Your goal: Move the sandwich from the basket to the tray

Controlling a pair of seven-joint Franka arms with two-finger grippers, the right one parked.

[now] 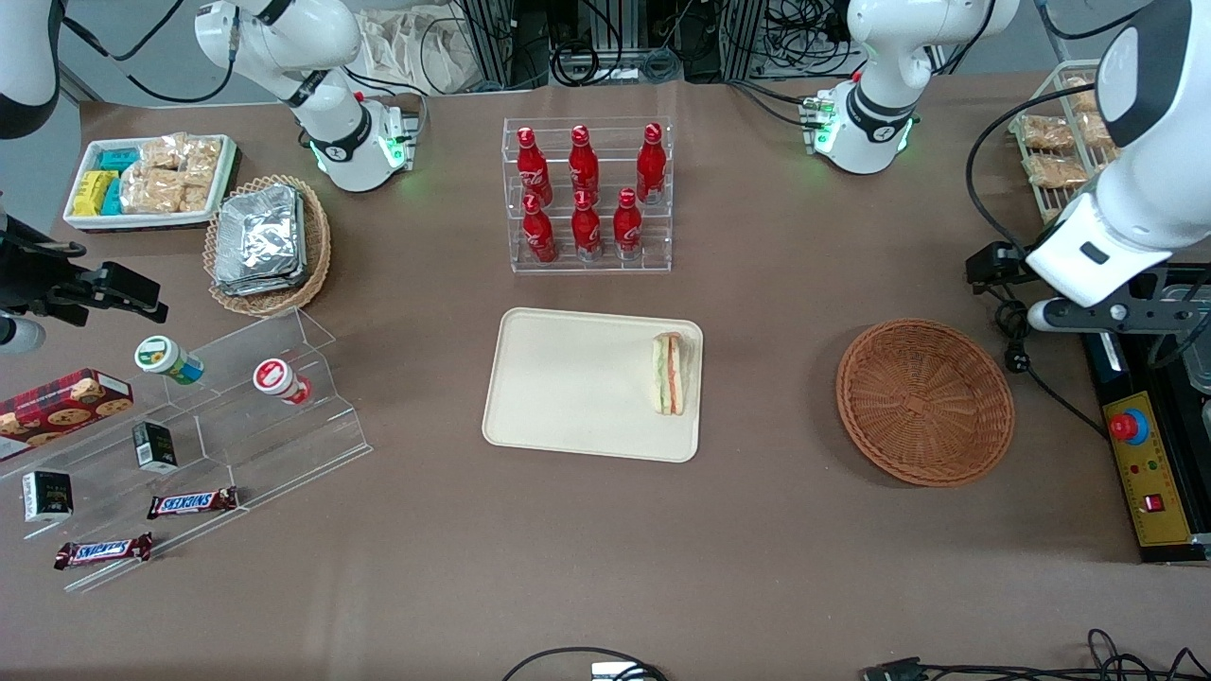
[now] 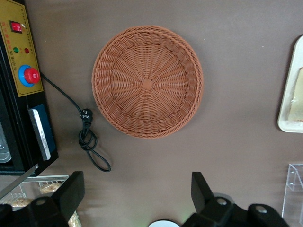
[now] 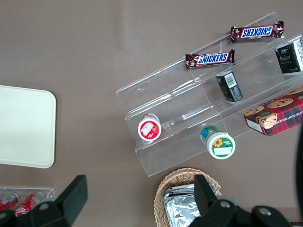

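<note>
triangular white-bread sandwich (image 1: 670,374) lies on cream rectangular plastic tray (image 1: 568,378), edge nearest basket | round orange-brown wicker basket (image 2: 147,81) empty | left gripper (image 2: 137,191) above table beside basket, jaws wide, holding nothing | looks done

Brown table (image 1: 776,530) under even light, cables (image 1: 605,47) tangled along its edge.

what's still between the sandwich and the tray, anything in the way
Nothing visible: the sandwich already lies on the tray, near the edge facing the empty basket. The gripper is open, above the table beside the basket.
</note>
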